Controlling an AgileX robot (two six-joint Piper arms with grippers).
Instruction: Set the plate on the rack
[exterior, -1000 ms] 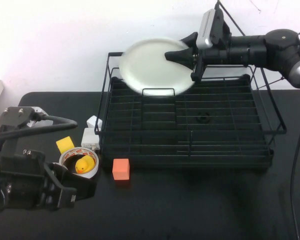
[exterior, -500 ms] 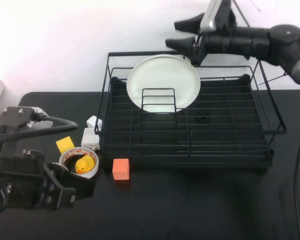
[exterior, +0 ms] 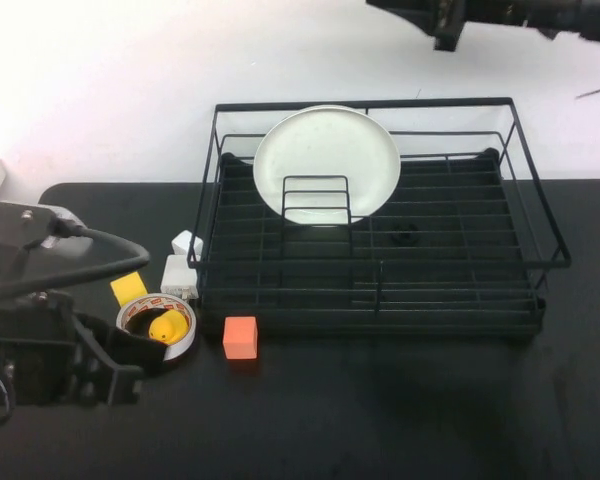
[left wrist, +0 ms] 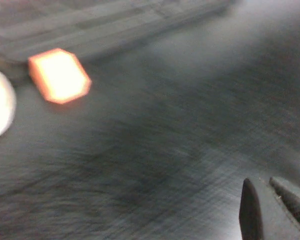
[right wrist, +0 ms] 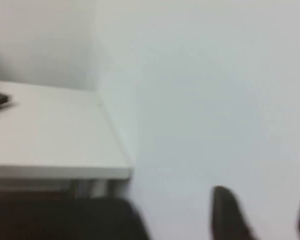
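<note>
Right gripper up high past the rack, fingers apart, empty; plate upright in rack; left gripper well above table, shut, empty.

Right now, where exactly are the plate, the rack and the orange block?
plate (exterior: 326, 150): high view, upper part of its white face, above the small divider.
rack (exterior: 450, 268): high view, bare slotted floor on its right half.
orange block (exterior: 240, 337): high view, middle of its top face.

White wall; black tabletop
</note>
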